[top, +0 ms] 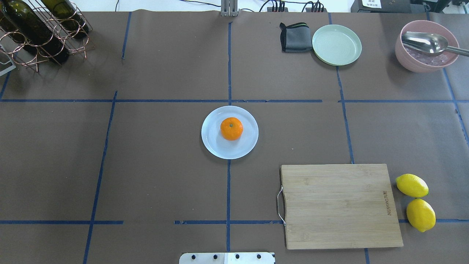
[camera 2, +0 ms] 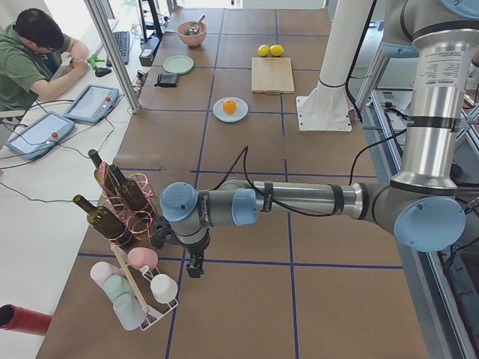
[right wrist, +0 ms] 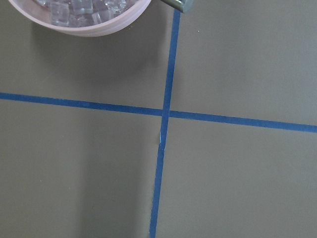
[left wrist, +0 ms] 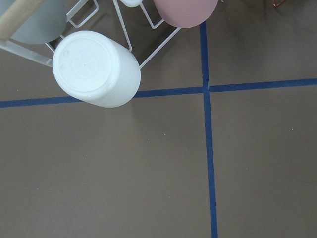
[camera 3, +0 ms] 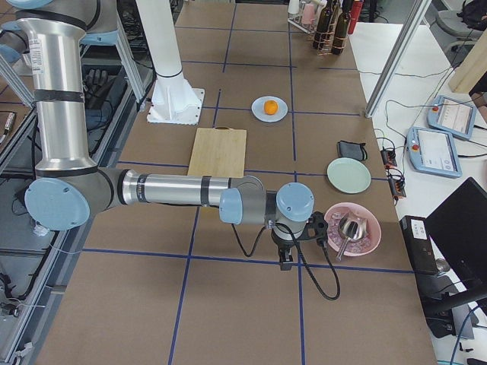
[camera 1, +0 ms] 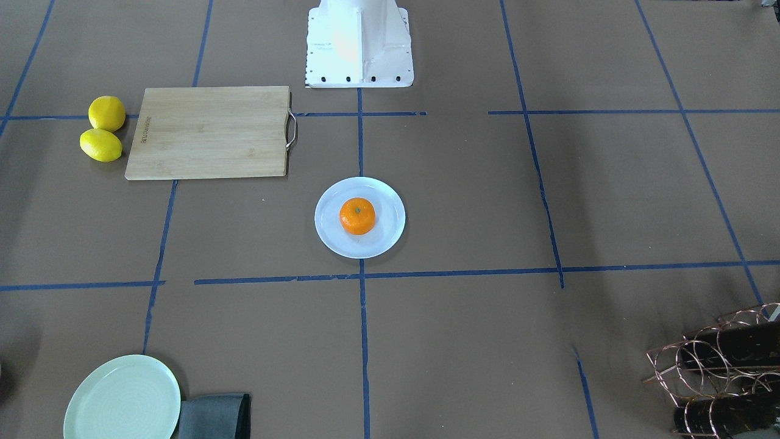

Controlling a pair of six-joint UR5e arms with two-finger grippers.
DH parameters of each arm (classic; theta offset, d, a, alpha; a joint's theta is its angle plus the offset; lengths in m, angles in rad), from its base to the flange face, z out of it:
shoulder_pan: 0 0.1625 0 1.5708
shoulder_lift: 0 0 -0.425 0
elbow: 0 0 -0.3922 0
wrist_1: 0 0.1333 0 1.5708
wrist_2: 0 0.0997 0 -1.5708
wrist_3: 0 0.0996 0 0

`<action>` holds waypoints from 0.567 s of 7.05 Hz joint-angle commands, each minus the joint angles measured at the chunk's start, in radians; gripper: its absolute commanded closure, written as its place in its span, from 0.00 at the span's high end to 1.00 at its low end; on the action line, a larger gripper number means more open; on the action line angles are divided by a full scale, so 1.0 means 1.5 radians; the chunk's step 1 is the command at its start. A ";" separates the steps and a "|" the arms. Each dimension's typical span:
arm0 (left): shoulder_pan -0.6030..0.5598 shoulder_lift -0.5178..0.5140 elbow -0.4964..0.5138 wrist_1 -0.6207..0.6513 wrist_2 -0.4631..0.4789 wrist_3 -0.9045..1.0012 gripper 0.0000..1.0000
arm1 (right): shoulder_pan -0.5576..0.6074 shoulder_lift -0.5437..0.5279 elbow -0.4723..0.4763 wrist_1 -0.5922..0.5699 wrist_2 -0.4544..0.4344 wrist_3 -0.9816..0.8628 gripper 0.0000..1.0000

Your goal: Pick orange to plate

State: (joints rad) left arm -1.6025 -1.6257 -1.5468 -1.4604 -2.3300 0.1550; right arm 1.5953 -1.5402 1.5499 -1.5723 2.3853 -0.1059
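Note:
The orange (top: 231, 128) sits on the pale bluish-white plate (top: 219, 147) at the table's middle, slightly toward its far side; the front-facing view shows the orange (camera 1: 358, 216) on the plate (camera 1: 329, 233) too. Both arms are far from it. My left gripper (camera 2: 194, 266) hangs over the table's left end beside the mug rack, and my right gripper (camera 3: 287, 262) hangs at the right end next to the pink bowl. Each appears only in a side view, so I cannot tell whether either is open or shut. Neither wrist view shows any fingers.
A wooden cutting board (top: 339, 205) lies near right with two lemons (top: 412, 185) beside it. A pale green plate (top: 336, 44), grey cloth (top: 295, 37) and pink bowl with a spoon (top: 426, 47) stand far right. A bottle rack (top: 38, 33) is far left; mugs (left wrist: 96, 69) hang nearby.

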 commanded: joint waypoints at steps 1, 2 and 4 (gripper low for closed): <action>0.000 0.000 0.000 0.000 0.000 0.000 1.00 | 0.000 0.000 0.000 0.000 0.000 0.000 1.00; 0.001 -0.002 0.000 0.000 0.000 0.000 1.00 | 0.000 0.000 0.001 0.000 0.000 0.000 1.00; 0.001 -0.003 0.000 0.000 0.000 0.000 1.00 | 0.000 -0.001 0.001 0.000 0.000 0.000 1.00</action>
State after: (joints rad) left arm -1.6023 -1.6292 -1.5468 -1.4603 -2.3301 0.1549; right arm 1.5953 -1.5404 1.5512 -1.5723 2.3853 -0.1059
